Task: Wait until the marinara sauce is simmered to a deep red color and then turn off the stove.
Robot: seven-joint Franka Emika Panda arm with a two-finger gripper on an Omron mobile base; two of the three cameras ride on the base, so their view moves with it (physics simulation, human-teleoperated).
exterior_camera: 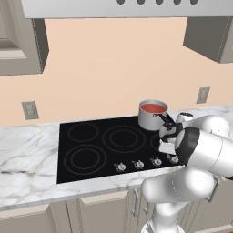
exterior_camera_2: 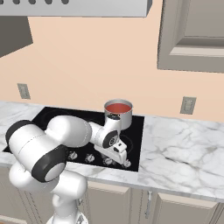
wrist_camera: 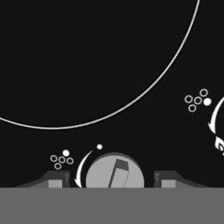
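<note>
Left base view: the marinara sauce [exterior_camera: 153,108] sits in a shiny steel saucepan [exterior_camera: 151,119] on the back right burner of the stove [exterior_camera: 91,150]. The liquid reads red rather than orange, so by my judgement the waiting part looks finished or close to it.
Left base view, arm: the white arm bends low over the right front of the cooktop, and its wrist hides the rightmost part of the knob row [exterior_camera: 139,164].
Right base view: the sauce disc [exterior_camera_2: 119,107] again shows red inside the pan, which stands at the back of the stove [exterior_camera_2: 135,144] near its right edge. The hand points down at the front edge, above the knobs [exterior_camera_2: 89,158], well clear of the pan.
Hand view: the gripper [wrist_camera: 105,180] is spread wide, one dark tip on each side of a round silver knob [wrist_camera: 114,171]; the tips do not appear to touch it. A thin grey burner ring [wrist_camera: 131,106] curves across the black glass above.
Done: the sauce seems deep red and the hand is lined up on a knob.
Left: closing on the knob and turning it off; whether this knob serves the pan's burner I cannot tell.
</note>
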